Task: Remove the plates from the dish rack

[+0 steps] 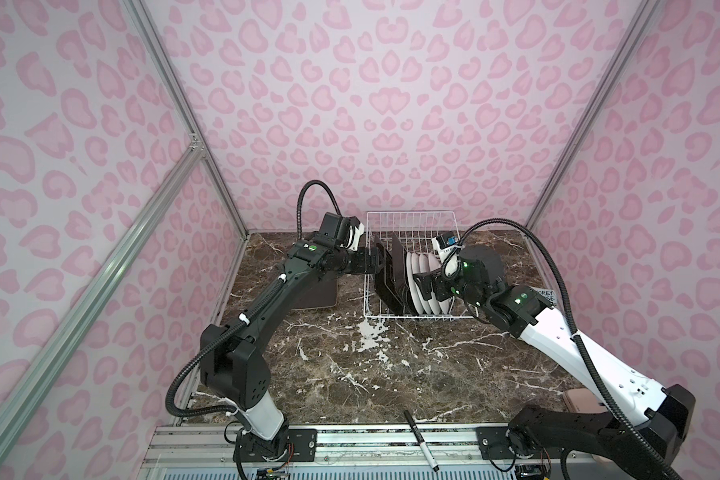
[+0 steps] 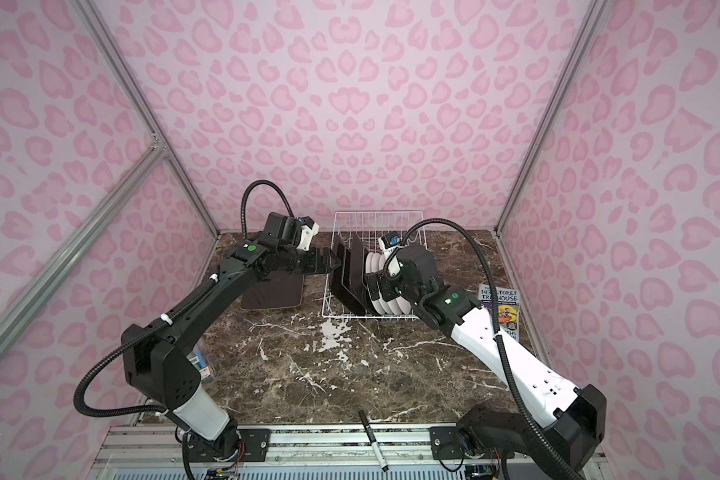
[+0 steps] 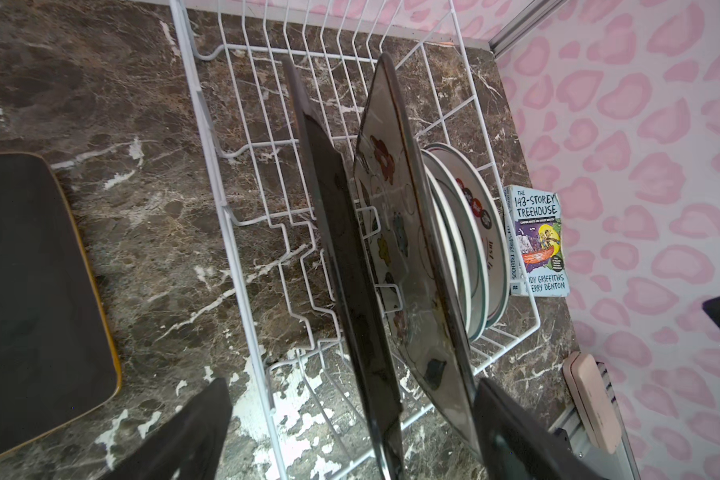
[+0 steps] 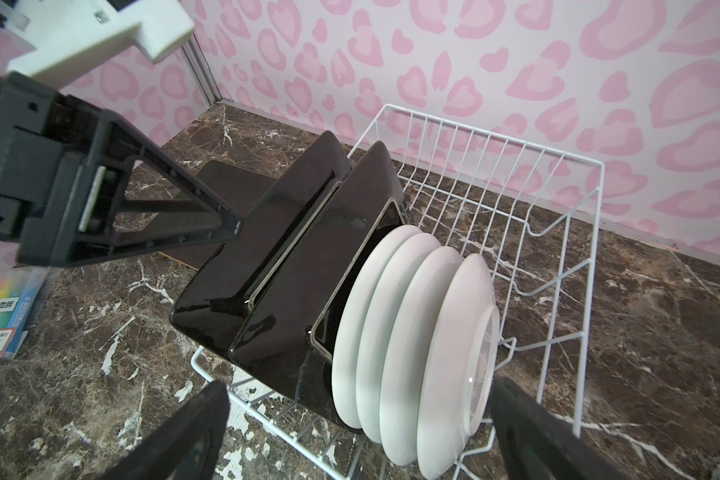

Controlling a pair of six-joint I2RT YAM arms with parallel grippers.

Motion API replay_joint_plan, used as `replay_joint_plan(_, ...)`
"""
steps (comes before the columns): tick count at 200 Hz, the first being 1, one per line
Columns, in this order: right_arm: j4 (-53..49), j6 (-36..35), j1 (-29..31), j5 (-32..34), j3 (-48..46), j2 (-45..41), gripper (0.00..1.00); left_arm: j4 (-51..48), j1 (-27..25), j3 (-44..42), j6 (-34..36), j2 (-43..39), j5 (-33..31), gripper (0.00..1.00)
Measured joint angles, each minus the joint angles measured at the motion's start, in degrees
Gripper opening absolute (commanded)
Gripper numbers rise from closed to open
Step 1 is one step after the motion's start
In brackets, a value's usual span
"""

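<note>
Marker pen (image 1: 422,440): laid on front rail (image 1: 350,446).
Left gripper (image 1: 379,261): spread wide at square plates (image 4: 291,257), nothing gripped.
Right gripper (image 4: 360,386): spread wide beside round plates (image 4: 412,332).

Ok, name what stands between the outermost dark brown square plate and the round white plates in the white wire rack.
A second square plate, cream-faced with coloured flowers, on edge; the left wrist view shows it.

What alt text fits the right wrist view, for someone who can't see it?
A white wire dish rack on a dark marble table holds dark square plates and four round white plates, all on edge. The right tool hovers open by the white plates, and the left tool reaches toward the outermost square plate.
</note>
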Motion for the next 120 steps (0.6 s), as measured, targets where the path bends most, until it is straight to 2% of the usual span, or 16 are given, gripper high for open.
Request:
replay_joint_plan(55,0.0,0.0,-0.2,-0.1,0.0,0.7,0.99,-2.5,-0.8,5.0,-1.0,6.8,-0.1,0.69)
replay_joint_plan(120,0.2,-0.2,-1.0,-0.3,-0.3,0.7,0.99,-3.2,-1.2,7.7,-1.9,10.3,-0.4,0.64)
